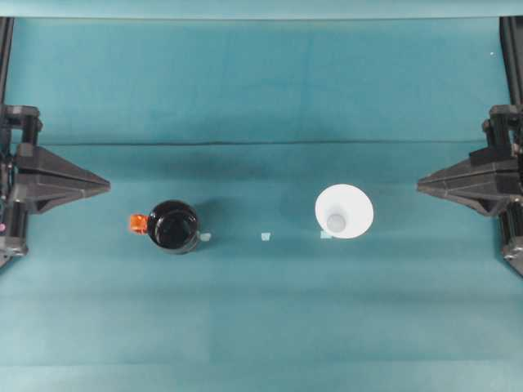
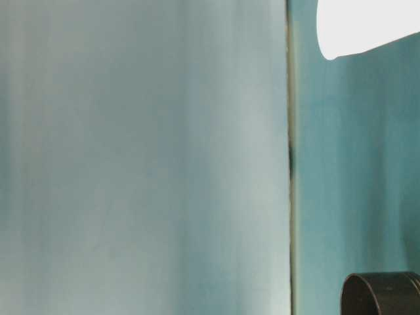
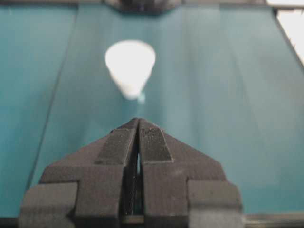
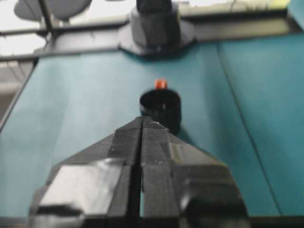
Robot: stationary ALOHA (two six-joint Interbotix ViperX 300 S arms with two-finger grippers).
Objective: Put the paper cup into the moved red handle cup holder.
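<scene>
The paper cup (image 1: 344, 211) stands upright, unmarked, well apart from the red handle cup holder (image 1: 173, 226); left end effector (image 3: 138, 124) and right end effector (image 4: 142, 122) both clenched, empty.

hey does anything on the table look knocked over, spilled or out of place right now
Nothing stands out. The paper cup and the red handle cup holder both stand upright and apart on the table.

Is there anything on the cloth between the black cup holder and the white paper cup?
In the overhead view, only a few small pale markers lie on the teal cloth between the black cup holder and the white paper cup.
</scene>
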